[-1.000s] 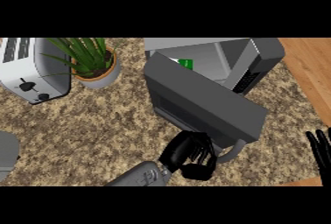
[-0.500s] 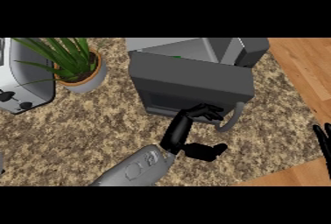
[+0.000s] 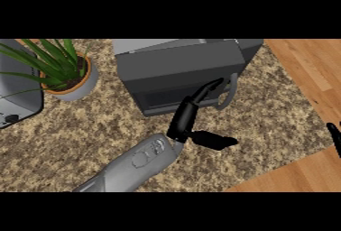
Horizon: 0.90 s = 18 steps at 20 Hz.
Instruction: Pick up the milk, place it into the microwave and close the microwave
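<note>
Up at the door's front, around 12 o'clock from the wrist, the left hand (image 3: 190,118) has its fingers (image 3: 212,85) stretched out straight against the microwave door (image 3: 177,74), thumb sticking off toward 3 o'clock, holding nothing. Big change from a second ago: the door was hanging wide open with something green visible inside, and now it's swung nearly flush with the microwave (image 3: 180,67). I can't see the milk anywhere now, so my guess is it's inside behind the door. That'd mean the placing is done and only the last bit of closing is left. Handle (image 3: 226,94) sits just beside the fingertips at 3 o'clock. Right hand (image 3: 334,137) is barely peeking in at the 3 o'clock edge, can't tell what its fingers are doing. Potted plant (image 3: 66,72) and toaster (image 3: 16,94) sit on the speckled surface (image 3: 80,131) out toward 9 o'clock.
</note>
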Tool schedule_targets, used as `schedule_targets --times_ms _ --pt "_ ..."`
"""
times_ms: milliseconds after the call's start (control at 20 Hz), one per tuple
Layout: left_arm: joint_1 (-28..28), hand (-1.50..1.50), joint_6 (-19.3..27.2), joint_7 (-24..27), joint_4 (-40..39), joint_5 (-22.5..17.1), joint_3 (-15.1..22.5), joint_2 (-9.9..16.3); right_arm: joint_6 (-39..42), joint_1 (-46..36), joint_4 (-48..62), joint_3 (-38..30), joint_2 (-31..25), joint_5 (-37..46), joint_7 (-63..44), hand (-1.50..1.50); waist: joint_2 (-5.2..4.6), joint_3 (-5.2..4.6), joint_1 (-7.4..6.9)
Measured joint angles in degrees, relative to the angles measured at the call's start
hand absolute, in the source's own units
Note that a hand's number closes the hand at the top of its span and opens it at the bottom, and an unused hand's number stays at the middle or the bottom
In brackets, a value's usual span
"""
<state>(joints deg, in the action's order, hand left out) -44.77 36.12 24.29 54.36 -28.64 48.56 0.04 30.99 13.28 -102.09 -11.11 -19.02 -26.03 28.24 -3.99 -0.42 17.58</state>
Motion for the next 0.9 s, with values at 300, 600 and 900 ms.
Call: schedule_targets --times_ms 300,600,900 --pt "-3.8 -1.50 1.1 1.6 -2.9 -3.3 -1.1 0.0 1.3 -1.9 -0.6 0.2 -1.4 -2.7 -1.5 -1.50 -0.72 0.07 1.73" --pt "-5.8 -1.50 1.5 3.7 -4.8 -5.9 -1.0 0.0 2.3 -3.8 -0.7 0.3 -2.7 -5.1 -2.9 -1.50 -1.24 0.13 2.90" --pt "-7.3 -1.50 1.9 5.5 -6.5 -8.1 -0.9 0.0 3.0 -5.1 -0.9 -0.1 -4.2 -7.1 -4.3 -1.50 -1.49 0.16 4.14"
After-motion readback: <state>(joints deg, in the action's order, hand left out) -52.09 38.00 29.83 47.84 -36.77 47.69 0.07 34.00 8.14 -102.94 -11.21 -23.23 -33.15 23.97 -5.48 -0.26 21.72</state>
